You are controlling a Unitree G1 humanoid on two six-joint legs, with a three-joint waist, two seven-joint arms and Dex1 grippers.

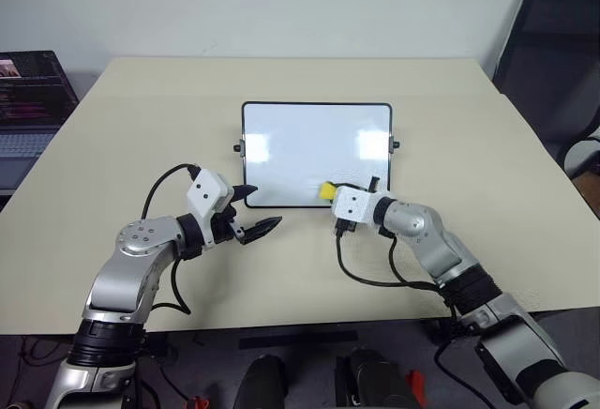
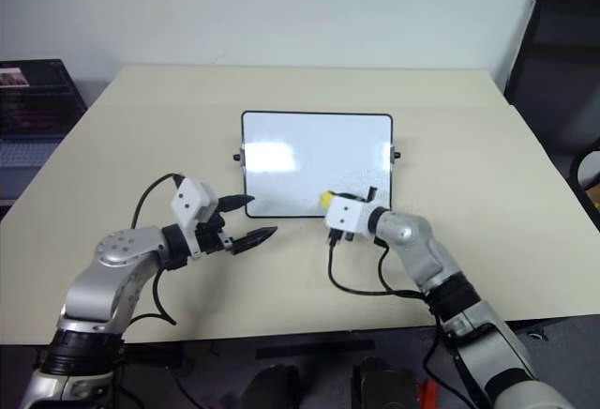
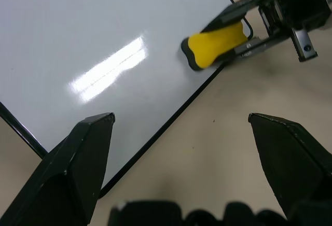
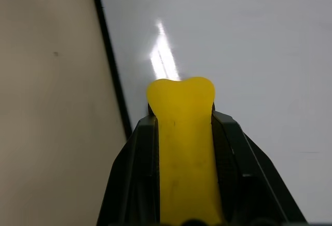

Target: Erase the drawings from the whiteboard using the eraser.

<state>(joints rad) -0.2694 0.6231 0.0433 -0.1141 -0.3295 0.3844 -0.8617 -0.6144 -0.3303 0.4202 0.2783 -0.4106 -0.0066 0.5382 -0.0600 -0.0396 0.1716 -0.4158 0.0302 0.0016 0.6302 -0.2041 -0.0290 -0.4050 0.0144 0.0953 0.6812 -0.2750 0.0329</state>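
Note:
The whiteboard (image 1: 317, 154) stands in the middle of the beige table (image 1: 141, 137), black-framed, with glare patches. The drawings are out of view; the white surface I see looks bare. My right gripper (image 1: 331, 193) is shut on the yellow eraser (image 1: 327, 189), which sits on the board's lower edge, right of centre. The right wrist view shows the eraser (image 4: 181, 127) clamped between both fingers, its tip over the whiteboard (image 4: 249, 39) close to the frame. My left gripper (image 1: 265, 207) stands open just off the board's lower left corner, holding nothing. Its wrist view shows the eraser (image 3: 215, 43).
A laptop (image 1: 28, 99) stands off the table's left side. A black chair (image 1: 553, 43) is at the back right. Black cables loop from both wrists over the table's near part. Bare tabletop lies around the board on all sides.

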